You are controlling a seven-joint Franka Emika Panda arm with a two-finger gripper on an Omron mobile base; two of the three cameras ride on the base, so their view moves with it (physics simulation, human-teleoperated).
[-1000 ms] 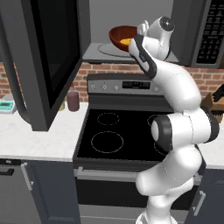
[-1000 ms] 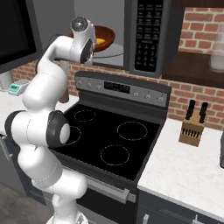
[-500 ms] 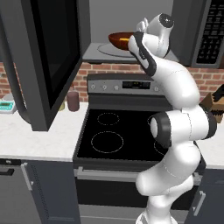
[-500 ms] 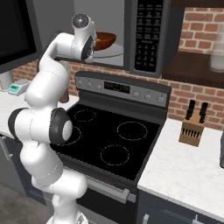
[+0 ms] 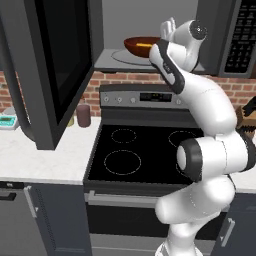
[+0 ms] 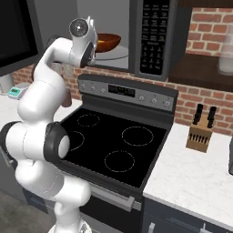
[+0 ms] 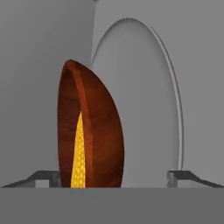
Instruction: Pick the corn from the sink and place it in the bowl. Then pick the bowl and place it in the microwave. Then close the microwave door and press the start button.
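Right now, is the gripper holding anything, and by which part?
Nothing is held. The gripper is open, and the bowl with the corn sits free between its fingers on the microwave's turntable.

A black stove (image 5: 135, 155) sits between white worktops (image 6: 195, 170); a knife block (image 6: 199, 134) stands right, a dark cup (image 5: 83, 115) left.

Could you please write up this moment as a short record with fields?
bowl: on the turntable inside the microwave, free of the fingers; bowl point
corn: in the bowl
end effector: open at the microwave's mouth, bowl between its fingertips in the hand view
door: swung open, left of the stove
stove: below the microwave
steps left: close door, press start
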